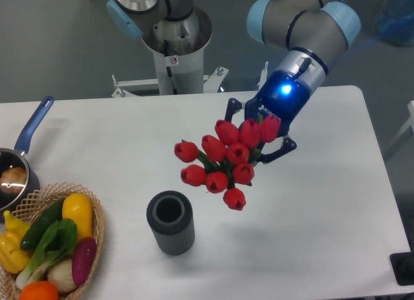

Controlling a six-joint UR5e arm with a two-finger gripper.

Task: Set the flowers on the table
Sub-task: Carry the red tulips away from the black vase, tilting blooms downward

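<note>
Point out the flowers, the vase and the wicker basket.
flowers (228, 163), fixed camera, on a red bud in the middle of the bunch.
vase (172, 234), fixed camera, on its ribbed side wall.
wicker basket (98, 230), fixed camera, on its right rim.

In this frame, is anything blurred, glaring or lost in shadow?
Fixed camera: lighting is even and soft; the flowers and vase are sharp, the vase casting only a faint shadow on the table. The one hot spot is the blue light on the wrist above the gripper.

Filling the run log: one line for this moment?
tool: shut on flowers | flowers: off table, right of vase | placed: no
</note>
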